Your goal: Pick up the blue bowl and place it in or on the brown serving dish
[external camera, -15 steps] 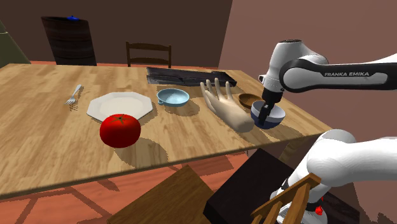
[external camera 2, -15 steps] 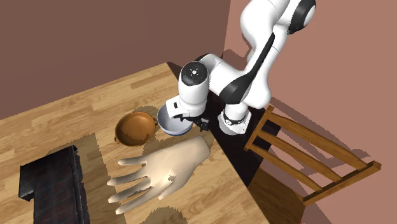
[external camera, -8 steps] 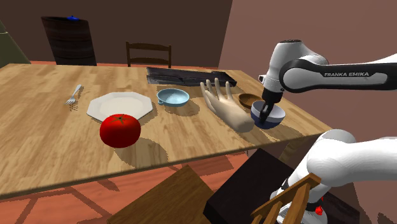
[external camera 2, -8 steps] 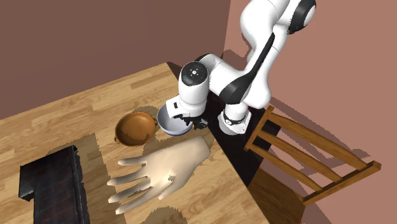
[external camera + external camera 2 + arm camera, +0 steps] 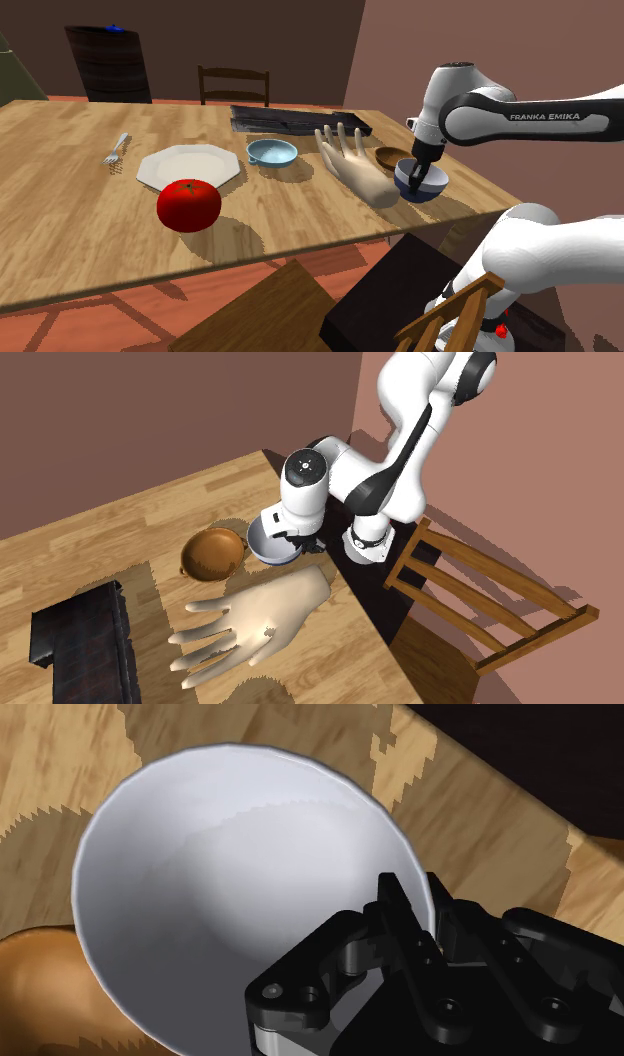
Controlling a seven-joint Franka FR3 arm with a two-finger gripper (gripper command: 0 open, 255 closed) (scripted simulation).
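Where it meets the blue bowl [image 5: 230, 864], the hand [image 5: 417, 904] pinches the rim tight.

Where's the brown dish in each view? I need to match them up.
Shoulder view: dish just behind the bowl, to its left.
Second exterior view: dish beside the bowl, on its left.
Wrist view: dish past the bowl's rim, away from the gripper.
Shared landmark: the bowl.

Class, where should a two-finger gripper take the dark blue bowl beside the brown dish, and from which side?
By its rim, from above. The dark blue bowl stands upright and open and looks too wide to span, so one finger goes inside the thin wall and one outside, as the gripper does.
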